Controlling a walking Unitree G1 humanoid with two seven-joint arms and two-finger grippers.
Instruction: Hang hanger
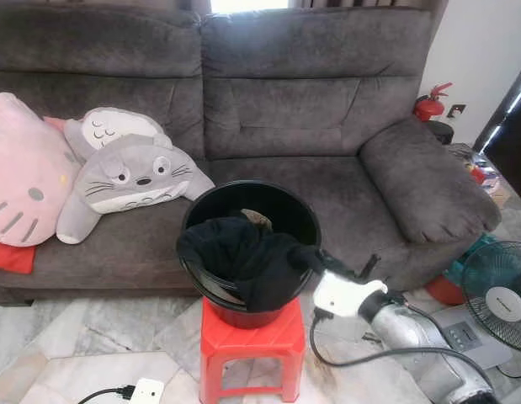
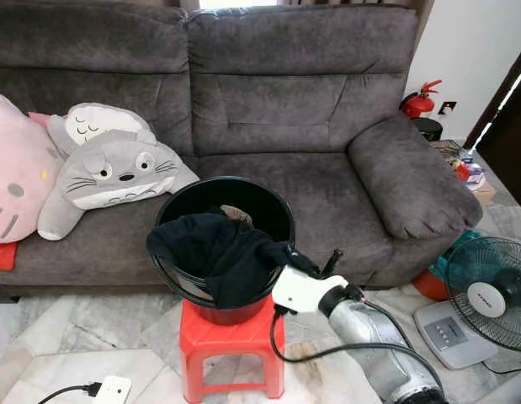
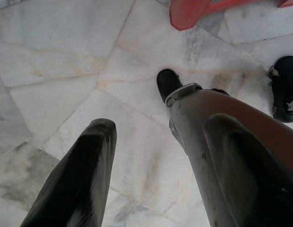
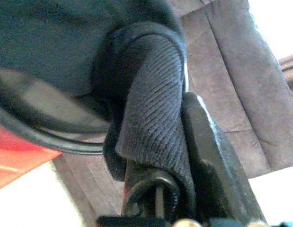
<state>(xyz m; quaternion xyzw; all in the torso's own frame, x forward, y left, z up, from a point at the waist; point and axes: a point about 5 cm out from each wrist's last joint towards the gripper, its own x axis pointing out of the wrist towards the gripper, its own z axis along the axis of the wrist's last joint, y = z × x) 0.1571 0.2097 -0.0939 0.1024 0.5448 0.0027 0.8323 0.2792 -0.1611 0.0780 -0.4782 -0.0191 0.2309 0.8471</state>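
A black bucket (image 1: 243, 190) stands on a red plastic stool (image 1: 252, 338) in front of the sofa. A black garment (image 1: 241, 252) is draped over the bucket's front rim and hangs partly outside it. My right gripper (image 1: 314, 259) is at the bucket's right rim, shut on a fold of that garment. In the right wrist view the ribbed dark cloth (image 4: 155, 99) is pinched against a black finger (image 4: 210, 161). My left gripper (image 3: 155, 175) hangs idle over the marble floor, open with nothing between its fingers.
A grey sofa (image 1: 327, 126) runs behind the bucket, with a pink plush (image 1: 24, 181) and a grey plush (image 1: 130, 172) on its left seat. At the right are a standing fan (image 1: 500, 295) and a fire extinguisher (image 1: 430, 103). The white housing of my left gripper is over the floor.
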